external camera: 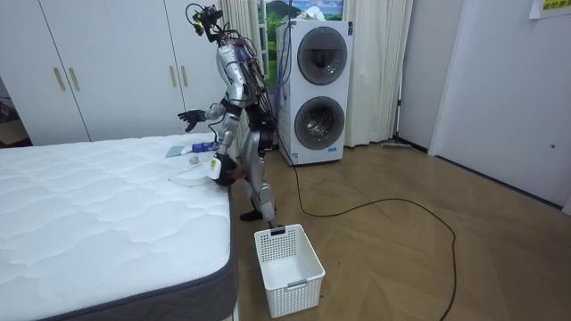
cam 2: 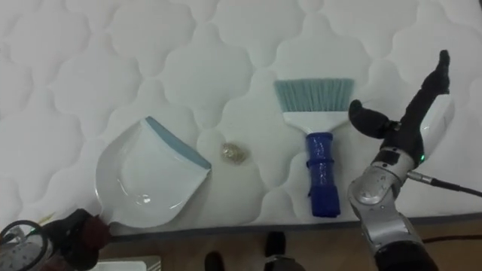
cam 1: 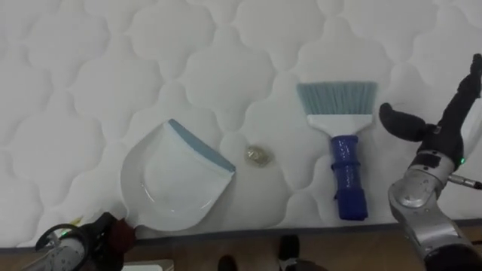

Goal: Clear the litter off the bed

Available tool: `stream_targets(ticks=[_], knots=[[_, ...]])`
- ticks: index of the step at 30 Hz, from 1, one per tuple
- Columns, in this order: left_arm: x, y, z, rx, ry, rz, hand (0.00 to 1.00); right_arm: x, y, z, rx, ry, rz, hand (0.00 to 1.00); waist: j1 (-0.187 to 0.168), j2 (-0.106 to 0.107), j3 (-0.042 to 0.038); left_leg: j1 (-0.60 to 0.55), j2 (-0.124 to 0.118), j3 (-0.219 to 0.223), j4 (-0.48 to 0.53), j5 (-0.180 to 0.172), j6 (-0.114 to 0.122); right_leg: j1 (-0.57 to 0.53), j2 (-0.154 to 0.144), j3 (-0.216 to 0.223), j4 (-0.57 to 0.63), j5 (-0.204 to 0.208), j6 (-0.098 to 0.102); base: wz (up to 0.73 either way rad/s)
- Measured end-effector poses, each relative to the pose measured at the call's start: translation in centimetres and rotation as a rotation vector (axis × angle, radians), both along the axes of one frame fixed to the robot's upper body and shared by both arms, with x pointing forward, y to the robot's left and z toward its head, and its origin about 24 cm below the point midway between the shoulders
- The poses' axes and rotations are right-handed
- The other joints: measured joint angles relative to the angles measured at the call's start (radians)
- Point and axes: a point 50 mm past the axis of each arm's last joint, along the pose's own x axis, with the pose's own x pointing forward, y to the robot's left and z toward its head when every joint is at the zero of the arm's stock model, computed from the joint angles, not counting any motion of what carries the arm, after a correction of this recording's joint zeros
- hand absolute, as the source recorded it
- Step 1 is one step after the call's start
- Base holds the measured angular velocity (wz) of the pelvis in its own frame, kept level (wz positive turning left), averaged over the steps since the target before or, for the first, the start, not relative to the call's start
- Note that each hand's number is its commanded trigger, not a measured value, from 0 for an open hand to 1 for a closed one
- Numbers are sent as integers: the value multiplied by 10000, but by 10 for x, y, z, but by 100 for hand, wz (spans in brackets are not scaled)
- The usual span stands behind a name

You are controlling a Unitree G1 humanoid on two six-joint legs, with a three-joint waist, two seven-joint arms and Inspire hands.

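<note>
basket (external camera: pixel 287 259) of white plastic stands on the floor, well short of the brush (cam 1: pixel 343 143) and off the bed altogether. past it the robot stands hard against the side of the mattress (cam 1: pixel 113 60), looking down on it.

its left hand (cam 1: pixel 105 232) hangs low at the bed's edge, far to the left of the brush. i cannot tell how its fingers are set. the white dustpan (cam 1: pixel 177 177) lies left of the brush with its blue lip turned towards it. between the two is a small crumpled scrap (cam 1: pixel 257 156), a little nearer the pan.

the brush lies flat with its blue handle pointing at the robot and its pale bristles pointing away. just right of it the right hand (cam 1: pixel 422 128) is raised over the mattress, spread wide, thumb out, holding nothing.

i'd say taking up the brush is the step in hand. done well, the hand comes down on the blue handle, not the bristles, and closes round it from the side. a push would skid it across the quilting towards the scrap. the pan wants steadying before any sweeping.

furthest off, beyond the brush, two stacked washing machines (external camera: pixel 317 89) stand by the wall.
</note>
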Motion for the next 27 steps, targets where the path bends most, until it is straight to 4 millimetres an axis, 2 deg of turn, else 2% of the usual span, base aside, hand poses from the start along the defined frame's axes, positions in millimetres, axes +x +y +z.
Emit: stream_targets(ticks=[5, 11, 16, 27], knots=[[-1, 1, 0, 166, 151, -224, 100, -2, -1, -11, 160, 685, 140, 0, 2, 7, -4, 14, -12, 3, -6, 1, 2, 2, 7, 18, 3, 0, 0, 0], [0, 6, 5, 628, 375, -810, 100, -4, 8, -24, 51, 1553, 910, 0, 1, 15, -6, 14, 17, -1, 29, 2, 3, 1, 7, 51, 39, -3, -5, 0], [-10, 5, 2, 587, 584, -922, 100, -6, 15, -33, 280, 2133, 1479, 0, 16, 32, -16, -6, 51, 2, 76, 1, 2, 11, -11, 3, 40, -4, -4, 2], [-19, 0, -4, 532, 948, -1237, 100, -6, 20, -39, 902, 2554, 2062, 0, 26, 110, -50, 5, 3, 7, 67, 2, 3, 24, -10, -28, 49, 0, -7, 0]])
